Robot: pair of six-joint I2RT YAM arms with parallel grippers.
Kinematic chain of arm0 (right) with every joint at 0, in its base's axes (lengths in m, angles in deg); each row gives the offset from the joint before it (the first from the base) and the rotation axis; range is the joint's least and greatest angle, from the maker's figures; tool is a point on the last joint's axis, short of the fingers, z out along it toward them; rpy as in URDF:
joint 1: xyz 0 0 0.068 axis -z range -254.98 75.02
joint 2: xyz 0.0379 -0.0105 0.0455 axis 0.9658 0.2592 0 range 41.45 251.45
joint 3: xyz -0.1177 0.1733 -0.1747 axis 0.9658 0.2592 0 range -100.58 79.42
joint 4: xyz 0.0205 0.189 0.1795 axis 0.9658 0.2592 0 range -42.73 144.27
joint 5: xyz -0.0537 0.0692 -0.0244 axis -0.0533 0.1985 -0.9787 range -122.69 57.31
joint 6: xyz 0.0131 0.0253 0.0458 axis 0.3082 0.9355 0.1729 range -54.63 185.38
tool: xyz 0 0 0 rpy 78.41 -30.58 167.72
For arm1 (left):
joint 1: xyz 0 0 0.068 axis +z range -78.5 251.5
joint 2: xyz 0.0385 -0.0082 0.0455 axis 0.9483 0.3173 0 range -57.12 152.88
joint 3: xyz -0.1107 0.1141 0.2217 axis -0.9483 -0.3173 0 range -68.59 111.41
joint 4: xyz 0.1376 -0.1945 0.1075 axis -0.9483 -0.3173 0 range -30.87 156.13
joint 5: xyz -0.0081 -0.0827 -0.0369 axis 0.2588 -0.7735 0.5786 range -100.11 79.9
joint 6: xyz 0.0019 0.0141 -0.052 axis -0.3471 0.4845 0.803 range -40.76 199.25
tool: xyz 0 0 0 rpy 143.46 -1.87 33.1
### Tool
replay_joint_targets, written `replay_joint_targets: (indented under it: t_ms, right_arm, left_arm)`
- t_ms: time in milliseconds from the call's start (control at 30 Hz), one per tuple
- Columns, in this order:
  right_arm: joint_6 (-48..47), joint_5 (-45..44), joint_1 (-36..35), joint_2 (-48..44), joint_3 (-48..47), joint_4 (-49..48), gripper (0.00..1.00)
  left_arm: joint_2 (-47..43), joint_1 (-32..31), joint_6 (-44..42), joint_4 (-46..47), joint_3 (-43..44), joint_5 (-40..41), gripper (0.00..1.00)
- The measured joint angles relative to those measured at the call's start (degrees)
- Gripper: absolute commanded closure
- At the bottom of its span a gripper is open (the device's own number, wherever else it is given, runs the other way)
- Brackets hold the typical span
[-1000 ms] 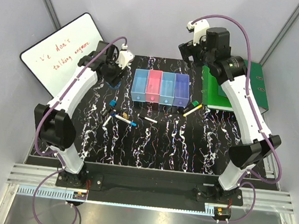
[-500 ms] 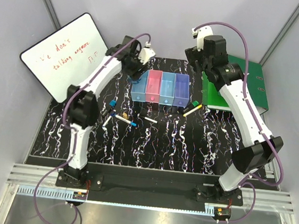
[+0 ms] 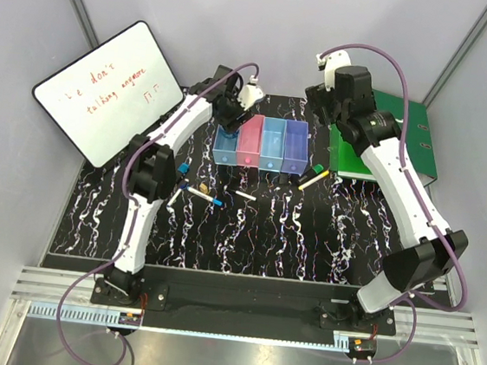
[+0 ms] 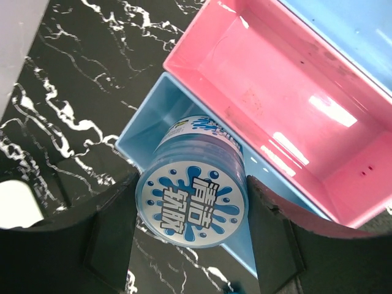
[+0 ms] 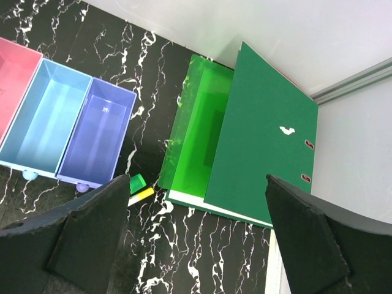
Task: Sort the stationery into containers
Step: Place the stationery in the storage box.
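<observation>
The round blue jar is clamped between my left gripper's (image 4: 192, 211) fingers (image 4: 107, 239). It hangs over the end of the blue bin (image 4: 147, 119), first in the row of containers (image 3: 260, 144). The left gripper (image 3: 230, 116) sits at that bin's far end. The pink bin (image 4: 275, 104) beside it holds nothing. Loose markers (image 3: 203, 196) and a small one (image 3: 244, 195) lie in front of the bins. A yellow-green highlighter (image 5: 141, 196) lies by the purple-blue bin (image 5: 98, 135). My right gripper (image 5: 196, 245) hangs open high above the mat, with nothing in it.
Green ring binders (image 5: 263, 135) lie at the right edge of the mat, next to the highlighter. A whiteboard with red writing (image 3: 105, 89) leans at the far left. A green-capped piece (image 5: 138, 182) sits beside the highlighter.
My left arm has swung right from the mat's left side to above the blue bin, carrying the jar. The right arm has shifted slightly and stays open.
</observation>
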Motion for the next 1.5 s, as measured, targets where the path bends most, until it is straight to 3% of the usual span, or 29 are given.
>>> replay_joint_targets:
  t_ms: [300,367,500,567,633,733,1233,1500]
  right_arm:
    - [0.8,0.1,0.1,-0.1,1.2,0.0,0.0]
    - [0.8,0.2,0.1,-0.1,1.2,0.0,0.0]
    - [1.0,0.2,0.1,-0.1,1.2,0.0,0.0]
    - [1.1,0.2,0.1,-0.1,1.3,0.0,0.0]
    - [1.2,0.2,0.1,-0.1,1.3,0.0,0.0]
    - [1.3,0.5,0.2,-0.1,1.3,0.0,0.0]
    - [1.5,1.7,0.3,-0.1,1.3,0.0,0.0]
    - [1.4,1.7,0.3,-0.1,1.3,0.0,0.0]
  left_arm:
    - [2.8,-0.6,-0.4,3.1,0.0,1.8,0.96]
    - [3.5,-0.8,-0.6,4.4,0.0,2.5,0.73]
    - [4.5,-1.2,-1.1,6.5,0.0,3.9,0.58]
    - [4.6,-1.2,-1.3,7.2,0.0,4.3,0.36]
    - [4.6,-1.3,-1.4,8.2,-0.1,4.5,0.34]
    - [4.6,-1.4,-1.5,10.0,-1.1,4.7,0.15]
    - [3.8,-1.3,-1.3,14.2,-4.2,6.1,0.08]
    - [-6.0,-1.6,1.9,15.5,-10.4,5.0,0.07]
